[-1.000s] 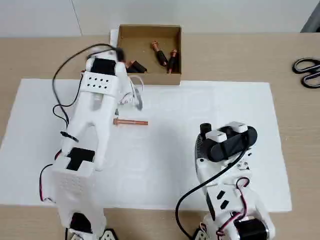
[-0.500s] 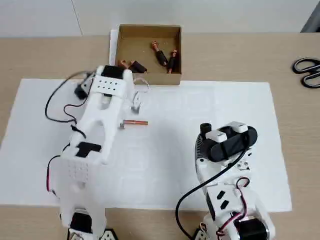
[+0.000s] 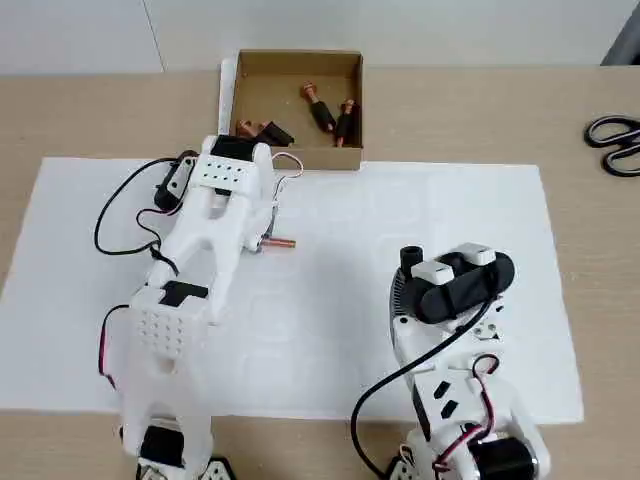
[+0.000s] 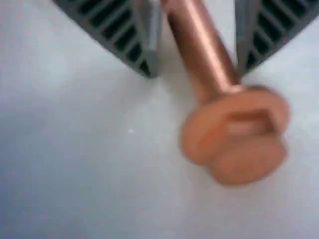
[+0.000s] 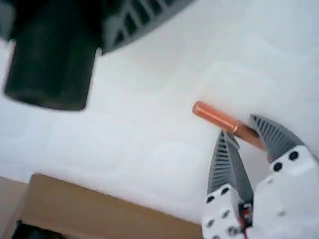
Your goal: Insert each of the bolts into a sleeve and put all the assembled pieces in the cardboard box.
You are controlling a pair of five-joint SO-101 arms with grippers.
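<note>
A copper bolt [image 3: 283, 243] lies on the white sheet [image 3: 330, 340] in front of the cardboard box [image 3: 300, 157]. My left gripper [image 3: 266, 240] is down over it, open, with one finger on each side of the shaft. In the left wrist view the bolt's head [image 4: 234, 137] sticks out past the fingertips [image 4: 149, 40]. My right gripper [image 5: 84, 30] sits near the table's front, shut on a black sleeve [image 5: 50, 64]. The right wrist view also has the left gripper [image 5: 244, 137] astride the bolt [image 5: 214, 114].
The box holds three assembled pieces: two at its right [image 3: 333, 113] and one at its left [image 3: 265, 131]. Scissors [image 3: 615, 143] lie at the far right on the bare tabletop. A corner of the box [image 5: 99, 211] appears in the right wrist view.
My left arm has drawn back from the box and come down over the bolt, which now sits between its fingers. The right arm has not moved.
</note>
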